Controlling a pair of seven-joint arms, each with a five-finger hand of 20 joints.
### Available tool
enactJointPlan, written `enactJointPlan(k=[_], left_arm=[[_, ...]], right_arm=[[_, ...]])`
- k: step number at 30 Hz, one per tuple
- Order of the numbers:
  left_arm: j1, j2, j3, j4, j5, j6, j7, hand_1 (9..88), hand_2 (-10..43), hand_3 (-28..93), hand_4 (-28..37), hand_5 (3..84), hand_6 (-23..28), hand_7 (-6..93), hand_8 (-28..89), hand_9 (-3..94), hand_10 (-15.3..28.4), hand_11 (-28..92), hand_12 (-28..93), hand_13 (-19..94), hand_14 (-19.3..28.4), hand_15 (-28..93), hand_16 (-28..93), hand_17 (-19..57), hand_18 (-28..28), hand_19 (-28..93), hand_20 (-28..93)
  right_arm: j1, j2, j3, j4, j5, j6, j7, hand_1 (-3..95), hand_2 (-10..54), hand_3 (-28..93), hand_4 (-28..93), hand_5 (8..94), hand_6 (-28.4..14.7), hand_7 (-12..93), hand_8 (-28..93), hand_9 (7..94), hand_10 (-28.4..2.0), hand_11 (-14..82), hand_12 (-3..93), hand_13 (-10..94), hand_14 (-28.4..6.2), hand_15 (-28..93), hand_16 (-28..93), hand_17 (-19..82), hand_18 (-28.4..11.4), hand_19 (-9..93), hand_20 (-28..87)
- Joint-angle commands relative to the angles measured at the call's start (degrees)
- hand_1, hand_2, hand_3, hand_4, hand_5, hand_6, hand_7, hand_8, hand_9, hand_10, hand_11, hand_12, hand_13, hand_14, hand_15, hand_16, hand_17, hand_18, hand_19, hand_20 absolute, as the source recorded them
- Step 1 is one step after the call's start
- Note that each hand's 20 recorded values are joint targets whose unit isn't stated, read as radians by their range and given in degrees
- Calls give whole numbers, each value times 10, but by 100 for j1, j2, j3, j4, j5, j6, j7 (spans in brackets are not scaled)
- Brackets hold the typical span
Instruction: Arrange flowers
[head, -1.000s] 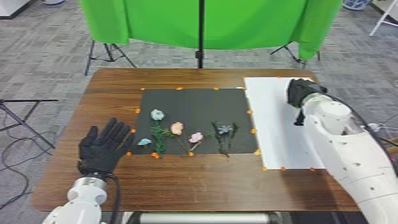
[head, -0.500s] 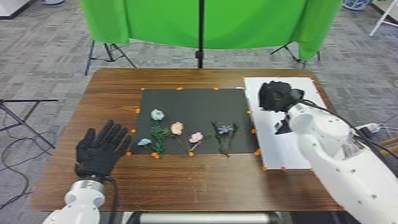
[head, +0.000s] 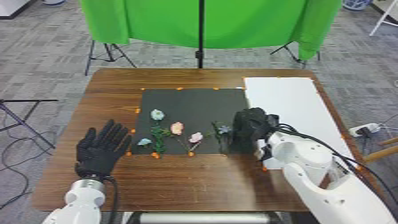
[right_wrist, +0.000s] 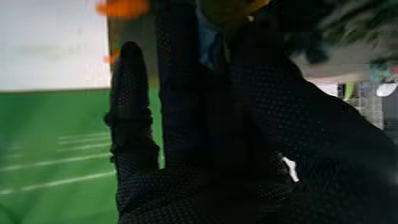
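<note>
Head view: pale-blue, peach, pink flowers (head: 177, 127); my left hand (head: 100, 149) spread, empty; right hand (head: 251, 125) straight-fingered, hold unclear.

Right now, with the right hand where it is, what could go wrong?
1. The right robot hand is right beside the blue-grey flower; a small sideways drift could knock it askew.
2. That hand covers part of the black mat, so the head view may miss a stem beneath it.
3. The pink flower and peach flower have stems that nearly meet; picking one might drag the other.
</note>
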Motion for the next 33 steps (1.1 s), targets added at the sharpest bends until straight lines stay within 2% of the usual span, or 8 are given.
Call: enactJointPlan(k=[1,17,19,21,23,26,31,33], left_arm=[[124,-41,-9,-25,-7,59,5,276,161,775,-283,478,116,122,-95,399,172,249,93,304,183,456,-97,-71,169,448,149],[125,-35,-58,5,-26,-11,-22,277,159,776,-283,479,117,123,-95,400,172,250,91,304,183,455,-97,-71,169,449,149],[71,6,-64,37,32,-82,-2,277,158,776,-283,480,117,122,-95,400,172,249,91,304,182,455,-98,-71,169,448,148],[38,23,-103,63,224,-172,13,276,157,777,-283,479,116,121,-95,400,172,247,91,303,183,454,-98,-71,169,447,148],[-7,80,-139,94,323,-278,46,274,155,776,-283,475,115,114,-95,399,171,239,87,303,181,444,-100,-71,168,440,144],[-102,91,-223,149,144,-573,62,273,150,775,-283,470,112,99,-93,396,169,220,81,302,175,414,-102,-72,165,428,137],[-206,146,-286,215,400,-711,155,268,144,771,-283,461,108,76,-88,389,166,181,70,292,165,351,-96,-72,164,414,126],[-254,174,-326,273,435,-801,229,266,142,770,-283,458,107,70,-87,387,165,175,69,288,162,332,-92,-72,160,406,121]], right_arm=[[-324,130,220,-345,122,-66,100,542,-95,763,-283,623,8,204,-160,642,-121,197,167,656,-51,326,361,281,-195,695,337],[-655,186,755,-921,1079,85,723,375,-95,822,-283,622,-9,171,-142,628,-140,182,162,609,-105,499,190,264,-212,734,338],[-689,201,869,-917,1367,387,776,337,-95,811,-283,624,-13,166,-139,631,-146,178,161,608,-112,483,181,264,-213,733,338],[-692,172,1037,-870,2012,685,768,305,-95,811,-282,620,-20,158,-134,626,-158,168,159,595,-123,439,165,264,-213,721,329],[-699,78,1258,-769,2739,820,727,279,-67,820,-282,595,-21,153,-130,597,-161,151,153,571,-131,389,156,251,-207,669,302],[-763,-139,1690,-603,3939,848,629,247,-19,822,-283,499,-16,138,-126,518,-154,113,139,497,-142,309,147,213,-197,554,244],[-901,-422,2014,-547,6081,1635,592,207,16,823,-283,431,-10,123,-122,453,-143,71,114,365,-124,129,130,176,-165,391,176],[-926,-524,2167,-517,6715,1539,511,178,23,831,-283,433,-9,122,-122,450,-139,62,104,320,-109,93,116,170,-140,313,156]])
